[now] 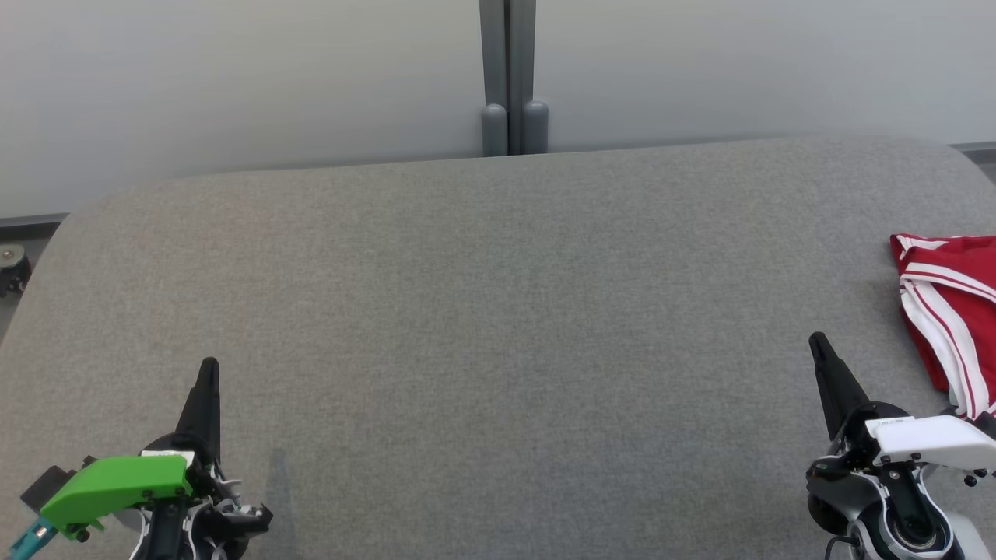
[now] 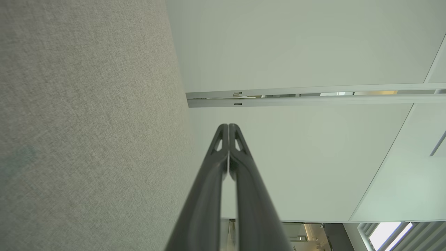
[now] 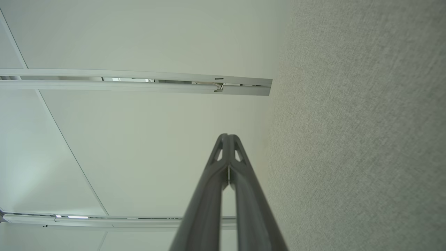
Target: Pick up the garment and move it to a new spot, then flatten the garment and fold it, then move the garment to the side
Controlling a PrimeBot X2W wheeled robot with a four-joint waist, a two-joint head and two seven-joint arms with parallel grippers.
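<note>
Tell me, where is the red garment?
In the head view, the garment lies on the far right of the grey surface, just right of the right fingers.

left gripper (image 2: 229, 126) fingers pressed together, empty; grey fabric surface (image 2: 87, 122) alongside, pale wall panels (image 2: 296, 45) beyond.

1. Counter (image 1: 498, 311): broad top covered in grey woven fabric, with rounded far corners.
2. Garment (image 1: 949, 311): red with white stripes, lying bunched at the counter's right side.
</note>
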